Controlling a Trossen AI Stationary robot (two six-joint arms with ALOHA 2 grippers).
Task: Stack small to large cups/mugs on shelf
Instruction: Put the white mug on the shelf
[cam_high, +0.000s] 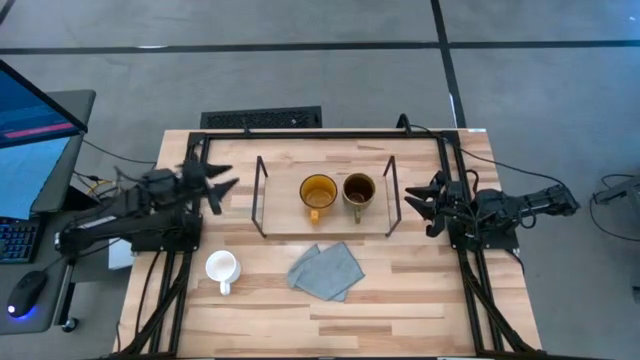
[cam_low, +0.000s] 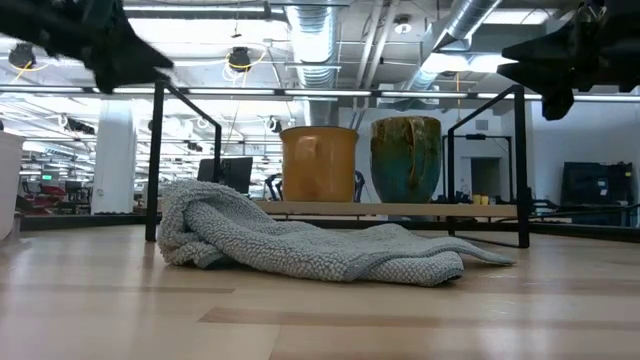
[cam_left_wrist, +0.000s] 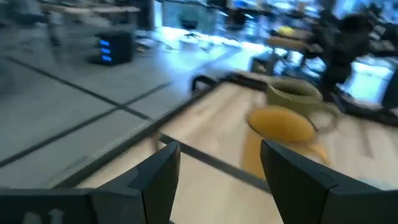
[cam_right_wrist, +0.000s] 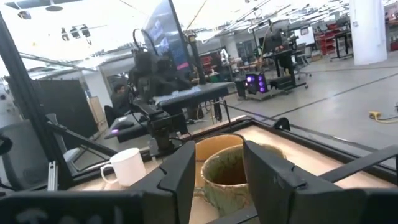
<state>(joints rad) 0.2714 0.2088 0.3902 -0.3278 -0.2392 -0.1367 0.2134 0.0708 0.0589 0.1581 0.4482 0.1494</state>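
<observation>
A grey-blue cloth (cam_high: 326, 270) is lying crumpled on the wooden table (cam_high: 400, 310) nearest the front edge, with the small white mug (cam_high: 221, 267) standing beside it toward the left arm's side, upright, its handle pointing to the front. This is the one mug not yet on the shelf, and nothing is touching it.

Just behind the cloth, the low wooden shelf (cam_high: 285, 210) with its black wire ends is carrying two mugs side by side: the yellow-amber mug (cam_high: 318, 193) at about its middle and, to the right of it, the olive-brown mug (cam_high: 359, 192), the two close together or touching. The shelf's left third is sitting bare, leaving room for a third.

Off the shelf's left end, the left gripper (cam_high: 218, 186) is hovering above the table with its jaws spread wide and nothing between them. Off the shelf's right end, the right gripper (cam_high: 420, 203) is waiting, jaws partly apart and likewise empty, looking across at the two shelved mugs.

By this showing the job is about two-thirds done: the white mug is waiting to be picked up and set in the open spot beside the yellow one, a move that appears to fall to the left arm.
</observation>
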